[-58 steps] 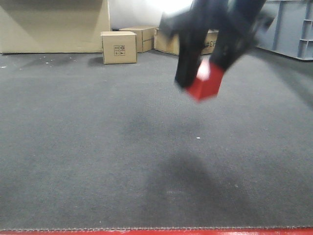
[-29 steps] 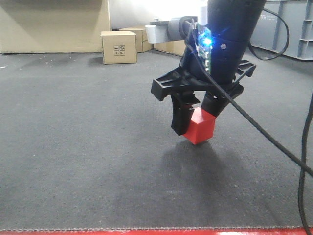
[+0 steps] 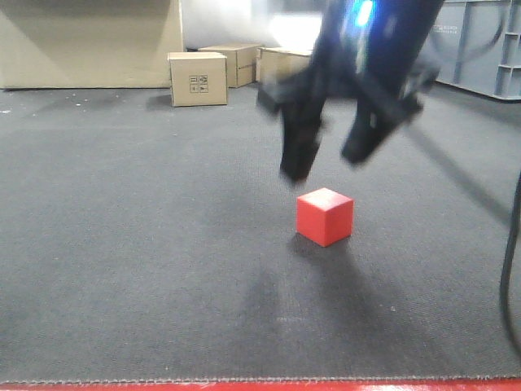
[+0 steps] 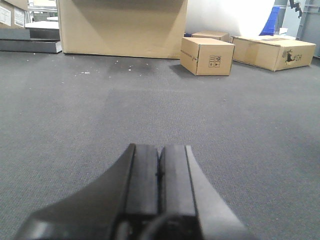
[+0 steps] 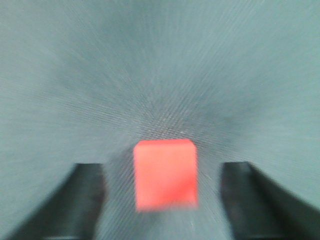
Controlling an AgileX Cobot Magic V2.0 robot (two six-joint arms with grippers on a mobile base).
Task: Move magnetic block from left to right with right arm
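The magnetic block (image 3: 325, 216), a small bright-red cube, rests on the dark grey carpet (image 3: 130, 244) right of centre in the front view. Above it hangs my right gripper (image 3: 327, 167), open and blurred by motion, its two black fingers clear of the cube. In the right wrist view the magnetic block (image 5: 165, 173) lies between the spread fingers (image 5: 87, 195) with carpet showing on both sides, under my right gripper (image 5: 165, 200). My left gripper (image 4: 160, 155) is shut with nothing in it, low over bare carpet in the left wrist view.
Tan cardboard boxes (image 3: 198, 78) stand along the back of the carpet, with a large one (image 3: 89, 41) at the far left. Grey crates (image 3: 488, 49) are at the back right. A black cable (image 3: 511, 261) hangs at the right edge. A red strip (image 3: 260, 384) marks the front edge.
The right gripper lowered the red block to the carpet, let it go and opened. It is now rising away from the block, which stays on the carpet.
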